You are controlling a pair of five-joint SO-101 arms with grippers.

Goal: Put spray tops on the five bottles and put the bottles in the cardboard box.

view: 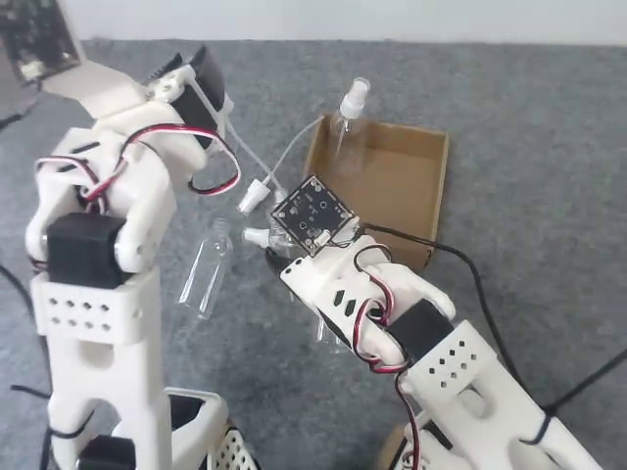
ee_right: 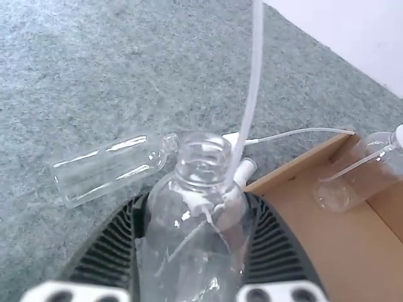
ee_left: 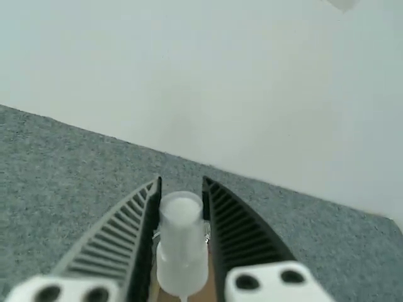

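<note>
Spray top held above and left of the gripped bottle, upper left of the high view.

The left gripper (ee_left: 181, 185) is clamped on a spray top (ee_left: 182, 242). Its tube (ee_right: 249, 82) appears to hang outside the mouth, beside the neck, of the bottle (ee_right: 192, 189), which the right gripper (ee_right: 192, 201) squeezes round the body, just left of the box (view: 431, 196). A capped bottle (view: 348, 122) sits at the box's upper-left corner, and a bare bottle (view: 206, 264) lies left of centre. The bottles look light, slick and thin-walled, so grip the body gently. The tube looks bendy, so hold the top by its stiff head.

We see soft, even light, faint shadow inside the cardboard box (view: 392, 196), and small glints on the bottle (view: 206, 266) lying beside it.
</note>
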